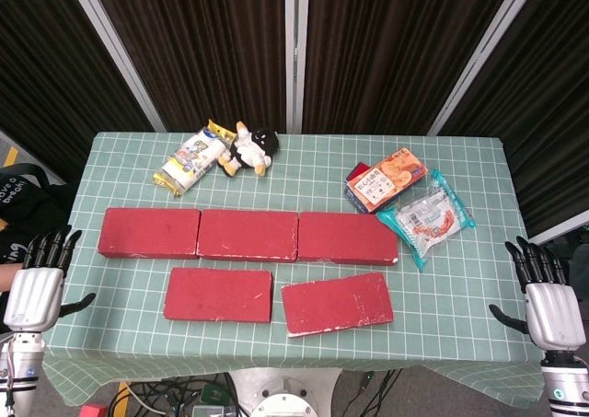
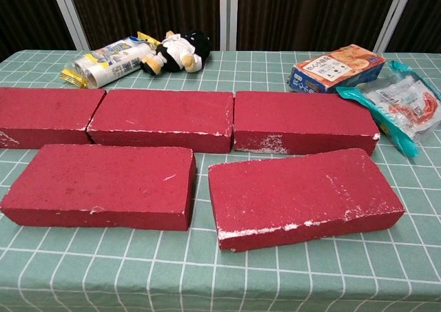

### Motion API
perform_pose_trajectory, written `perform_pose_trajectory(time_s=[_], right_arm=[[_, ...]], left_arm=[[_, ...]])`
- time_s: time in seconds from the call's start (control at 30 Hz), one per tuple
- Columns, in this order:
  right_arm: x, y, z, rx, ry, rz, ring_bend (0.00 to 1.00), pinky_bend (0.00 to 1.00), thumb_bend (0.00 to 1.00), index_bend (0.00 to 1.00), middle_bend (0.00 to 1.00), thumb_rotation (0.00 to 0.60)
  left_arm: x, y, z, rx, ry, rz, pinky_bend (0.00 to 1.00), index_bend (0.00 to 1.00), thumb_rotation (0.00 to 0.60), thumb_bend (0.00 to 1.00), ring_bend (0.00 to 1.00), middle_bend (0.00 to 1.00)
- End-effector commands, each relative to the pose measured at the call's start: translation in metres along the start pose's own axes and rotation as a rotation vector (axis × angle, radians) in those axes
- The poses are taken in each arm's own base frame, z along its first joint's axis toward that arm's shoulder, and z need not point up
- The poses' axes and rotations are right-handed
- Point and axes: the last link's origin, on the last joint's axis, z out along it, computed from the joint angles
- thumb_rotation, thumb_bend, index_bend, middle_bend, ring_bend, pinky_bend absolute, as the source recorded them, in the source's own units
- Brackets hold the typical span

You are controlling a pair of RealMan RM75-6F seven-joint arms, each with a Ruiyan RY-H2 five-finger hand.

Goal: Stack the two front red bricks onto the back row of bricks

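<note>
Three red bricks form the back row: left (image 1: 149, 232) (image 2: 45, 117), middle (image 1: 248, 235) (image 2: 162, 120), right (image 1: 347, 237) (image 2: 303, 122). In front lie two more red bricks: the left one (image 1: 219, 294) (image 2: 102, 186) lies straight, the right one (image 1: 337, 302) (image 2: 303, 196) is slightly turned. My left hand (image 1: 35, 288) hangs open off the table's left edge, fingers pointing forward. My right hand (image 1: 550, 302) hangs open off the right edge. Both hold nothing and are far from the bricks. Neither hand shows in the chest view.
A green checked cloth covers the table (image 1: 442, 306). At the back lie a snack pack (image 1: 191, 162), a small plush toy (image 1: 248, 148), an orange-blue box (image 1: 386, 179) and a clear snack bag (image 1: 428, 216) beside the right back brick.
</note>
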Motion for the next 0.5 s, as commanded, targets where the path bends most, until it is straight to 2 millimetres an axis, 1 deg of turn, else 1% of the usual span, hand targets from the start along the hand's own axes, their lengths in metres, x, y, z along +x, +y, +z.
perform_pose_trajectory(time_s=[0.03,0.17,0.27,0.4,0.5], right_arm=[[-0.002,0.0,0.0,0.0,-0.005,-0.002,0.0,0.0,0.05,0.0,0.0,0.6],[-0.003,0.003,0.0,-0.008,-0.01,-0.004,0.0,0.0,0.05,0.0,0.0,0.6],[-0.002,0.003,0.002,-0.011,-0.006,-0.002,0.0,0.0,0.05,0.0,0.0,0.6],[-0.001,0.002,0.003,-0.01,-0.004,-0.002,0.0,0.0,0.05,0.0,0.0,0.6],[0.001,0.003,0.003,-0.006,0.0,-0.014,0.0,0.0,0.05,0.0,0.0,0.6]], left_arm=[[-0.002,0.0,-0.001,0.0,-0.01,-0.002,0.0,0.03,0.6,0.0,0.0,0.0],[-0.006,0.0,-0.001,-0.001,-0.034,-0.008,0.0,0.03,0.6,0.0,0.0,0.0],[-0.007,0.005,-0.001,-0.017,-0.049,-0.027,0.0,0.03,0.6,0.0,0.0,0.0],[-0.012,0.018,-0.004,-0.065,-0.096,-0.051,0.0,0.03,0.6,0.0,0.0,0.0],[-0.02,0.031,-0.006,-0.093,-0.137,-0.079,0.0,0.03,0.6,0.0,0.0,0.0]])
